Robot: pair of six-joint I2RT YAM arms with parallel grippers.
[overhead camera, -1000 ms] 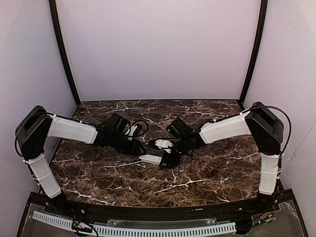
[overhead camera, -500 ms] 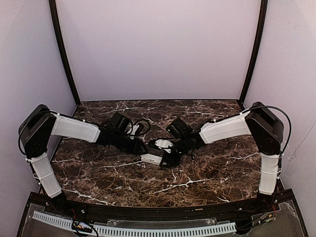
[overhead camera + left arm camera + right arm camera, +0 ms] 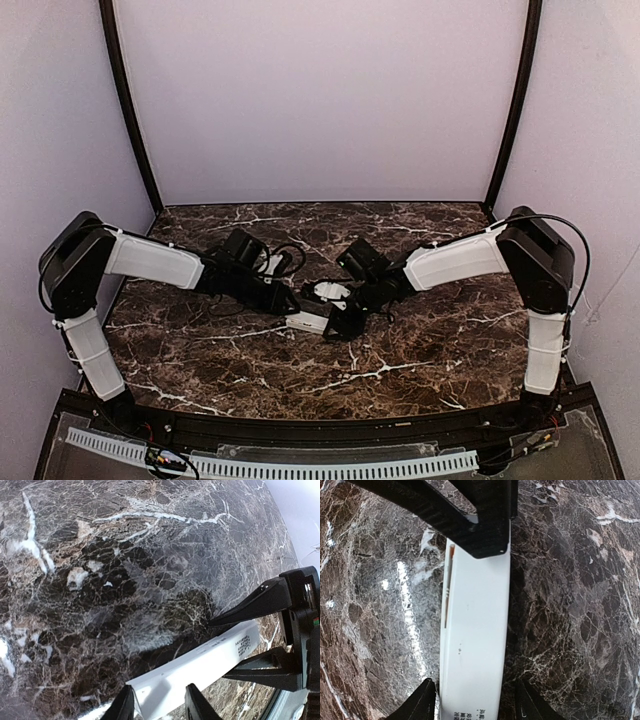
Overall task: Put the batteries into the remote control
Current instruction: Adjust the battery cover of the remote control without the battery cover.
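Note:
The remote control is a long white bar lying just above the marble, its plain back with small print facing the cameras. My left gripper is shut on one end of the remote control. My right gripper straddles the other end, open, with a gap on each side. In the top view the two grippers meet over the remote control at mid-table. A thin orange-red sliver shows in a slot along the remote's edge. I cannot tell whether it is a battery. No loose batteries show.
Dark veined marble table all round the remote. In the left wrist view the right gripper's black fingers reach in from the right. The left gripper's fingers fill the top of the right wrist view. Walls enclose the back and sides.
The left arm has slid a little right toward the centre, closing slightly on the remote's end. The right arm has hardly moved.

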